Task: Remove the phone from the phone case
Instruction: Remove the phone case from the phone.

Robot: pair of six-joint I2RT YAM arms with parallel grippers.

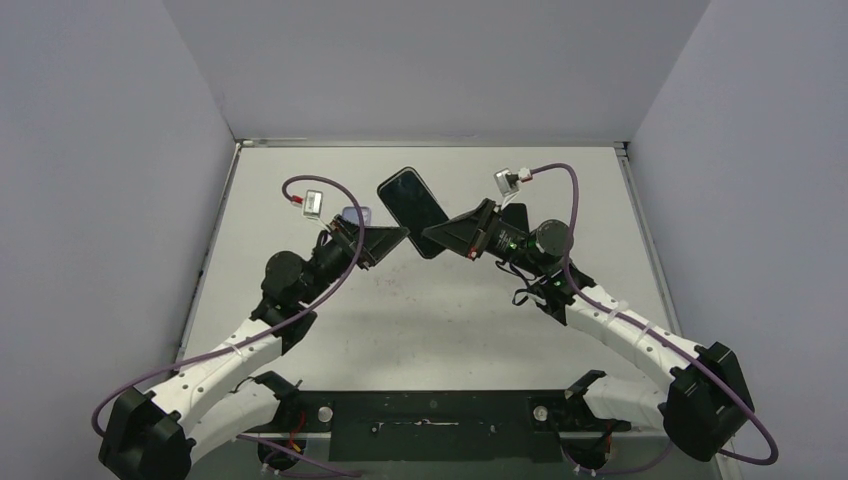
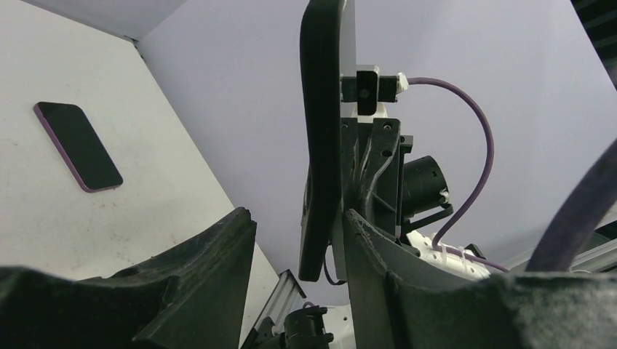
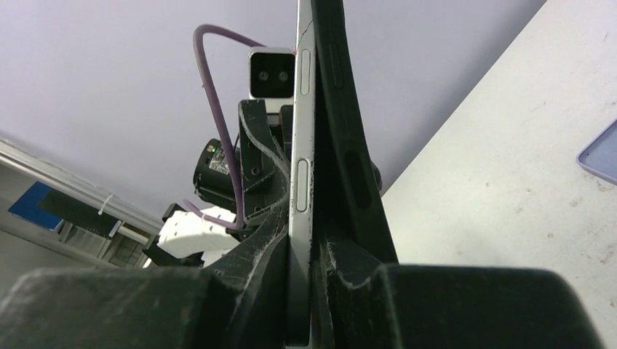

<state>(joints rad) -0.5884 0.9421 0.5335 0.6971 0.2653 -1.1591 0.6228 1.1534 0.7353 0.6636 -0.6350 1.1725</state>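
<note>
Nearest you, the two arms reach inward from their bases over the table [image 1: 450,330] and meet above its middle. Your right gripper [image 1: 430,236] is clamped tight on one end of the phone [image 1: 410,200], which is held up off the table, its silver edge bare at that end, where the black phone case [image 3: 349,160] is peeled away from it. Your left gripper [image 1: 400,236] faces it with jaws partly apart; the case's edge stands between its fingers, close to one and clear of the other. Just beyond, a purple phone [image 2: 76,145] lies flat on the table.
</note>
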